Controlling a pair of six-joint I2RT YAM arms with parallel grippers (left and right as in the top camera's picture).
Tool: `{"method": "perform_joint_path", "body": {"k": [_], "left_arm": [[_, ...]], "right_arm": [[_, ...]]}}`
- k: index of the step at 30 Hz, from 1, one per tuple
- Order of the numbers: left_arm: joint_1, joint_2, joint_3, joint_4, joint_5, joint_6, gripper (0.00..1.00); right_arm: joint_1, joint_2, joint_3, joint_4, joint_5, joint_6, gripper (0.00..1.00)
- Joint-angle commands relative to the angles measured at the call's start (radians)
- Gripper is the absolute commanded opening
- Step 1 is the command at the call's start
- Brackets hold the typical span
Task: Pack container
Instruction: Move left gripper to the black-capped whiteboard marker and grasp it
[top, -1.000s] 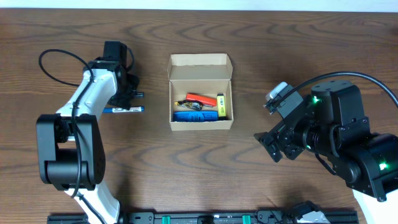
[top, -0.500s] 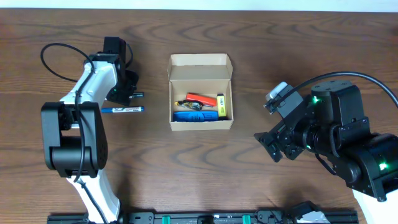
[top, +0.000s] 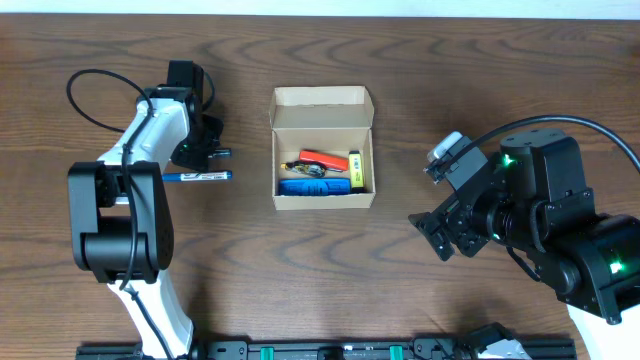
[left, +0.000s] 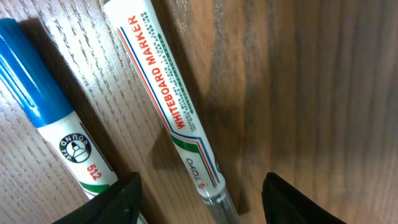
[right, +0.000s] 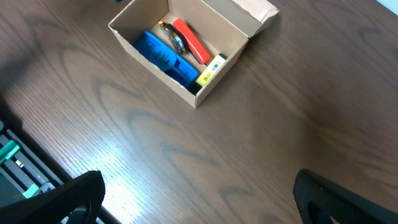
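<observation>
Sitting at the middle of the table (top: 400, 40), your container (top: 323, 199) is showing tan cardboard, flap lid open, colored items (top: 315, 186) inside. Left gripper (left: 202, 190) is straddling a marker (left: 168, 106), unclosed; right gripper (right: 196, 186) is gaping wide.

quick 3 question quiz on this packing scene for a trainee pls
1. Look at the small tan cardboard box. True or false: its flap lid is shut.
2. Where does the white whiteboard marker lie? A in the box; B on the wooden table by the left gripper; C on the box's lid.
3. Fill in: the right gripper has its jaws ____.
Key: 1 false; 2 B; 3 open.
</observation>
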Motion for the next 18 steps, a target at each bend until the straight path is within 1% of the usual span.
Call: {"method": "perform_joint_path", "body": {"k": [1,3,6,7,9,11,14,18], "left_arm": [[0.005,0.037,0.021,-0.007,-0.014,-0.004,0.62],[0.005,0.047,0.021,-0.003,-0.007,-0.003,0.59],[0.006,0.056,0.021,-0.003,0.001,-0.003,0.50],[0.007,0.061,0.021,-0.003,0.004,-0.003,0.48],[0.009,0.066,0.021,-0.004,0.005,-0.002,0.36],[0.009,0.067,0.021,-0.004,0.003,0.001,0.27],[0.010,0.067,0.021,0.000,0.003,0.001,0.25],[0.010,0.067,0.022,-0.002,0.005,0.011,0.18]], "right_arm": [[-0.008,-0.002,-0.001,-0.002,-0.001,0.003,0.99],[-0.008,-0.002,-0.001,-0.002,-0.001,0.003,0.99],[-0.008,-0.002,-0.001,-0.002,-0.001,0.003,0.99],[-0.008,-0.002,-0.001,-0.002,-0.001,0.003,0.99],[-0.008,-0.002,-0.001,-0.002,-0.001,0.003,0.99],[-0.008,-0.002,-0.001,-0.002,-0.001,0.003,0.99],[-0.008,-0.002,-0.001,-0.002,-0.001,0.003,0.99],[-0.008,-0.002,-0.001,-0.002,-0.001,0.003,0.99]]}}
